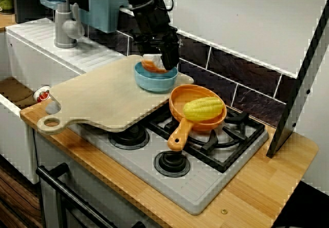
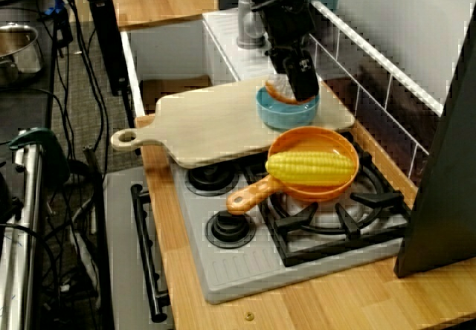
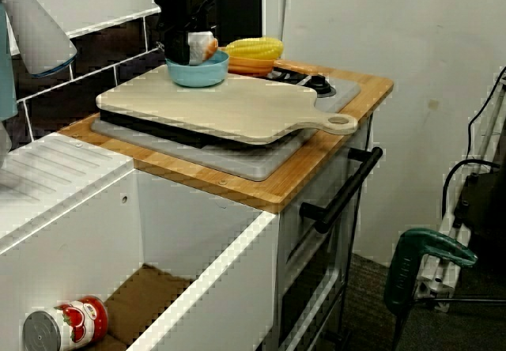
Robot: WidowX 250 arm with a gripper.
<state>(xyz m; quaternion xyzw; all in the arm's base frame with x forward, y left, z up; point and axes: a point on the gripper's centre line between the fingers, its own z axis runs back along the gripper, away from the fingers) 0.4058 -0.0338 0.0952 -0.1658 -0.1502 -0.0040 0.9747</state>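
The cutting board (image 1: 103, 97) lies beneath my claw (image 1: 163, 62), covering part of the hob (image 1: 226, 140). A short part of its far edge is hidden behind the bowl and claw. The blue bowl (image 1: 154, 81) stands directly under the claw, its inside half covered. In it an orange-and-white piece (image 1: 150, 64) touches the claw. What it is stays unclear, and I cannot tell whether I grasp it or stand released.

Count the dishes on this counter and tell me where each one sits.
2. The blue bowl sits on the cutting board, under the claw. The orange pan rests on the stove grate, holding corn. No others show.
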